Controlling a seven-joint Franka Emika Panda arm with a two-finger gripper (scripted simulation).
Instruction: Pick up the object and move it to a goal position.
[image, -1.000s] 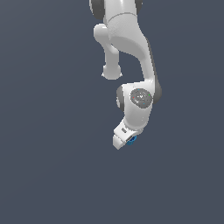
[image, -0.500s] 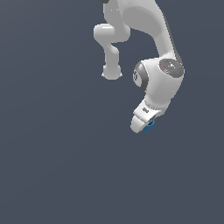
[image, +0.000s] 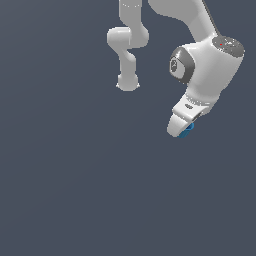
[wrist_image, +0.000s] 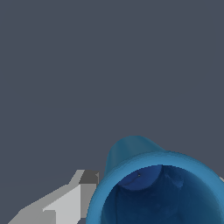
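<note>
The cup sat at the tip of the gripper, between the fingers and partly hidden behind the near one in the exterior view. In the wrist view the cup lay right against the camera, its hollow mouth facing the lens, so its long axis ran roughly along the fingers. One grey finger stood just beside its rim; the fingers were wide apart, one on either side of the cup, and actual contact was not visible. The gripper hung toward the exterior view's right. The background was uniform dark grey, with no surface edge, goal marker or obstacle visible.
</note>
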